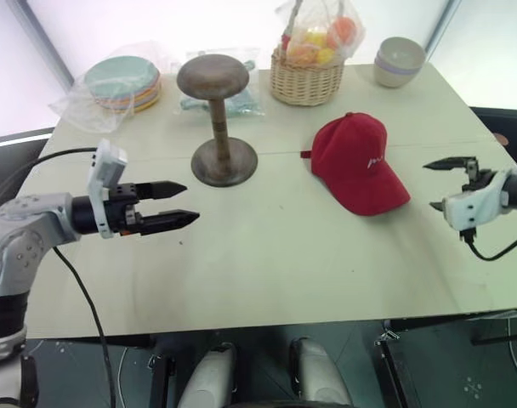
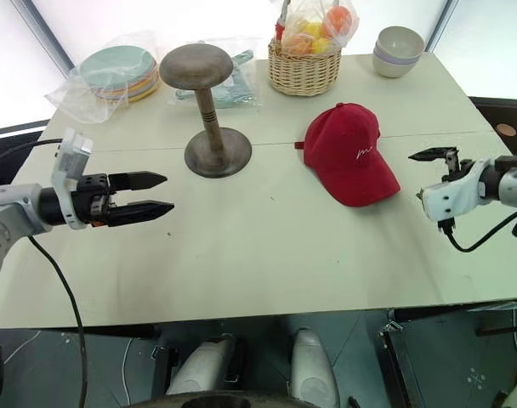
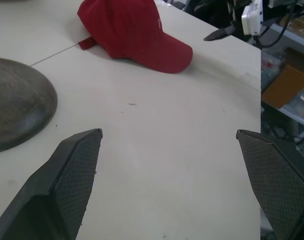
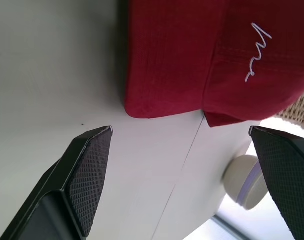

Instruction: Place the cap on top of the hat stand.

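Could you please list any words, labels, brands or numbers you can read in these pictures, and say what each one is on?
Cap: small white script embroidery on the front, too loose and small to read as letters.
Hat stand, basket, bowls, bagged plates and table: no text visible.

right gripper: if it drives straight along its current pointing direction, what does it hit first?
Most likely the cap. The right gripper is open and aimed across the table at the cap's brim side, with bare tabletop between them. It points steeply downward, so it might hit the table just short of the brim; depth is unclear.
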Controlling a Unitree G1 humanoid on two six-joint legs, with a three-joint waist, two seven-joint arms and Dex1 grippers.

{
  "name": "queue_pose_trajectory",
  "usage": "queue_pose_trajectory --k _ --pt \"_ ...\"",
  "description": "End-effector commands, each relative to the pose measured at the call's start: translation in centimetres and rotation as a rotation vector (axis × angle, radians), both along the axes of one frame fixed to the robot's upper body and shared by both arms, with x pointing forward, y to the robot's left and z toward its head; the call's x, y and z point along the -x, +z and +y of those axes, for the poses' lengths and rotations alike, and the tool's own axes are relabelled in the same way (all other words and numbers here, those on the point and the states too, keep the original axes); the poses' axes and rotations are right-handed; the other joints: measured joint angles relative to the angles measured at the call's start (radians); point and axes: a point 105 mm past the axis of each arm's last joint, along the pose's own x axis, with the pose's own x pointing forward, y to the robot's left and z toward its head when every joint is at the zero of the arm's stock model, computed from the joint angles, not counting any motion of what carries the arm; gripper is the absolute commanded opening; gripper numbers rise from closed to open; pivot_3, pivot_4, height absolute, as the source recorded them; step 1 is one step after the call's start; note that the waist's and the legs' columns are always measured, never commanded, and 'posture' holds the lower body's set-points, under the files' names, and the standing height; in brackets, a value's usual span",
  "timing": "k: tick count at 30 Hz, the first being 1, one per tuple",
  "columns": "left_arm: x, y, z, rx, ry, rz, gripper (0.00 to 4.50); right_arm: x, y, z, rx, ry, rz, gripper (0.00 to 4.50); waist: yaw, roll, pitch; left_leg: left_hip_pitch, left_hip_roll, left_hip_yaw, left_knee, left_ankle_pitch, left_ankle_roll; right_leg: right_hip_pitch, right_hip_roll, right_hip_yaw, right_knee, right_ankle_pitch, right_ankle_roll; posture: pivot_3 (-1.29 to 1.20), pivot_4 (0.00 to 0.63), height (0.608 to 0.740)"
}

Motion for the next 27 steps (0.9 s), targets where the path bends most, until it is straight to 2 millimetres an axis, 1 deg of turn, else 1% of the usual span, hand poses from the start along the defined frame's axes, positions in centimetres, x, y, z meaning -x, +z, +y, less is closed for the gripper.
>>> queue_pose_trajectory --k 1,7,11,15,19,24,26,27 --pt "0.2 1.1 0.0 0.015 0.02 -0.062 4.5 -0.2 0.4 0.7 0.008 0.068 -0.06 4.47 -0.001 0.0 0.0 0.0 0.0 0.0 0.0 0.0 0.0 0.0 0.0 0.0 0.0 0.0 0.0 0.0 0.15 0.74" --pt "0.5 1.0 -0.1 0.016 0.04 -0.072 4.5 -0.1 -2.3 1.9 0.025 0.163 -0.047 4.47 -0.003 0.0 0.0 0.0 0.0 0.0 0.0 0.0 0.0 0.0 0.001 0.001 0.0 0.0 0.0 0.0 0.15 0.74" --pt "0.6 1.0 -0.1 0.022 0.055 -0.076 4.5 -0.8 -3.4 3.2 0.032 0.227 -0.097 4.47 -0.003 0.0 0.0 0.0 0.0 0.0 0.0 0.0 0.0 0.0 0.001 0.001 0.0 0.0 0.0 0.0 0.15 0.74" --pt "0.5 1.1 -0.2 0.032 0.069 -0.078 4.5 -1.8 -3.9 4.2 0.057 0.293 -0.177 4.47 -0.004 0.0 0.0 0.0 0.001 0.0 0.0 0.001 -0.001 0.0 0.002 0.001 0.0 0.0 0.0 0.0 0.15 0.74" --pt "0.6 1.1 -0.4 0.038 0.076 -0.078 4.5 -3.0 -4.1 5.7 0.076 0.352 -0.243 4.47 -0.018 -0.001 0.0 0.001 0.001 0.0 -0.001 0.001 -0.002 0.0 0.002 0.002 0.0 0.0 0.0 0.0 0.15 0.74" --pt "0.6 1.2 -0.4 0.041 0.093 -0.081 4.5 -3.6 -4.2 7.7 0.077 0.443 -0.28 4.47 -0.027 -0.001 0.0 0.001 0.001 -0.001 -0.002 0.001 -0.002 0.0 0.003 0.002 0.0 0.0 0.0 0.0 0.15 0.74" --pt "0.6 1.2 -0.3 0.042 0.102 -0.082 4.5 -3.6 -4.4 8.5 0.08 0.498 -0.284 3.97 -0.027 0.0 0.0 0.001 0.001 -0.001 -0.002 0.001 -0.002 0.0 0.003 0.002 0.0 0.0 0.0 0.0 0.15 0.74" --pt "0.6 1.2 -0.3 0.043 0.105 -0.082 4.5 -3.5 -4.5 8.7 0.08 0.516 -0.283 3.59 -0.027 0.0 0.0 0.001 0.001 -0.001 -0.002 0.001 -0.003 0.0 0.003 0.002 0.0 0.0 0.0 0.0 0.15 0.74"
